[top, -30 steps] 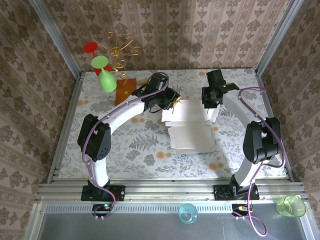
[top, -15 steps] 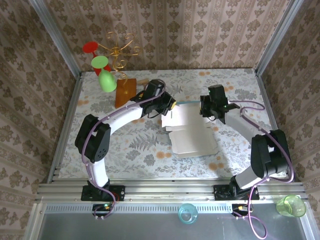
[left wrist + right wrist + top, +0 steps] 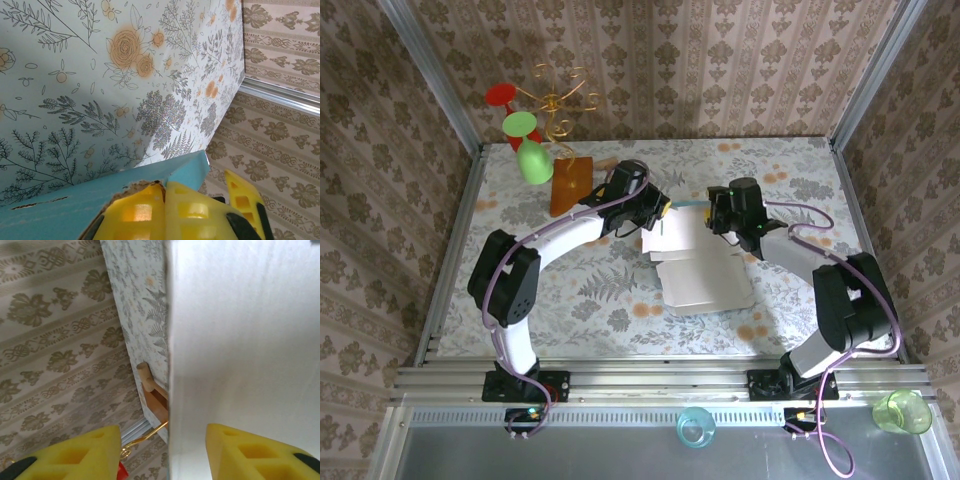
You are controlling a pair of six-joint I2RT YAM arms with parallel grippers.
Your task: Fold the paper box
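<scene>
The paper box (image 3: 705, 278) lies mid-table, white inner side up, with its far panel raised. My left gripper (image 3: 657, 213) is at the box's far left corner. In the left wrist view, its yellow fingers (image 3: 165, 212) are shut on the torn edge of a light-blue flap (image 3: 60, 212). My right gripper (image 3: 715, 216) is at the far right of the raised panel. It (image 3: 167, 455) stands open, and the white panel's (image 3: 240, 340) edge runs between the two fingers without either touching it.
An orange-brown wooden board (image 3: 570, 182) leans at the back left, beside a gold stand (image 3: 560, 100) holding a green glass (image 3: 530, 160) and a red one (image 3: 502, 96). A blue cup (image 3: 696, 428) and a green cup (image 3: 902, 411) sit below the front rail.
The right gripper has opened and swung left and nearer, onto the raised panel's edge. The left gripper has closed fully on the flap. The box shifted slightly.
</scene>
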